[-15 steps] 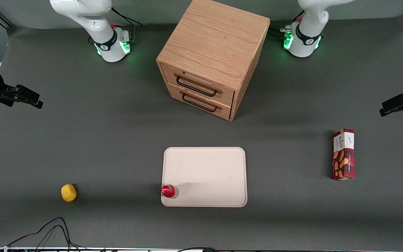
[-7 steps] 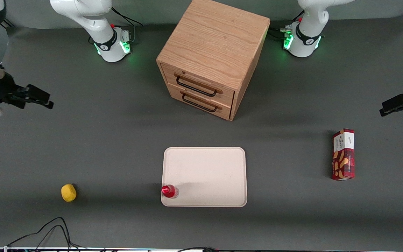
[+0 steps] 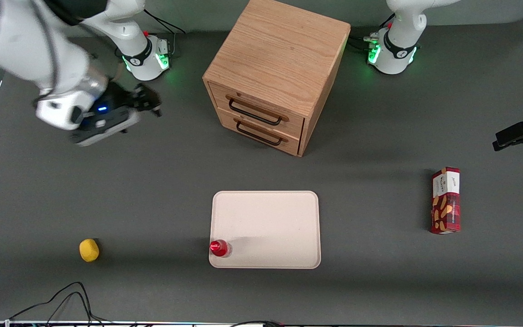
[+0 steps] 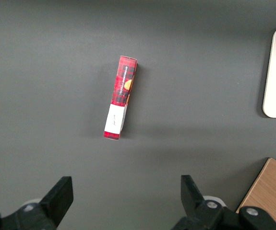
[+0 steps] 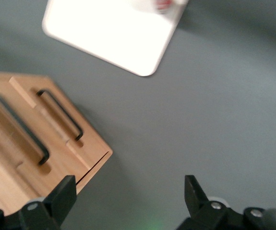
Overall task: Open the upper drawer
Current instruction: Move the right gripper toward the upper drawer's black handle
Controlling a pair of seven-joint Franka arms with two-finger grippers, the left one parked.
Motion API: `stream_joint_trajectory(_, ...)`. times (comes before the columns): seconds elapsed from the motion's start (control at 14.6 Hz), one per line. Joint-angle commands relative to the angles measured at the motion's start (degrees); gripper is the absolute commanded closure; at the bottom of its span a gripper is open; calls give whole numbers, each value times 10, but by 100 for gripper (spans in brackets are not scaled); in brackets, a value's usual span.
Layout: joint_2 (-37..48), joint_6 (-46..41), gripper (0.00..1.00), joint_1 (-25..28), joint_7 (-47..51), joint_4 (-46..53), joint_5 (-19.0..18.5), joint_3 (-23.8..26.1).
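Your upper drawer sits flush and closed in the wooden cabinet, directly above the lower drawer, and each front carries a black wire bar handle. The cabinet stands near the middle of the table, turned at an angle, so the drawer fronts face partly toward the working arm's end.

Your gripper hangs above the bare table beside the cabinet, toward the working arm's end, well apart from the handle and touching nothing. In the right wrist view the two fingers stand wide apart with only grey table between them, and nothing is held. That same view takes in both drawer fronts and a corner of the tray.

The pale tray lies in front of the drawers, nearer the front camera than the cabinet. A red-capped bottle stands at the tray's near corner. A yellow lemon-like object lies on the table toward the working arm's end, about as near the camera as the bottle. A red snack box lies toward the parked arm's end, well apart from the tray.
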State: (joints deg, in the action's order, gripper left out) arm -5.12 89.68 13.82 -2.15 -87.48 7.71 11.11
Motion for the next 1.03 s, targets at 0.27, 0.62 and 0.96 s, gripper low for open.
stream_joint_trajectory(0.27,-80,67,0,144,-60,58,3,-7)
stream_joint_trajectory(0.62,-114,119,0,177,-68,43,5,-1)
stream_joint_trajectory(0.96,-133,180,0,186,-91,-19,0,5)
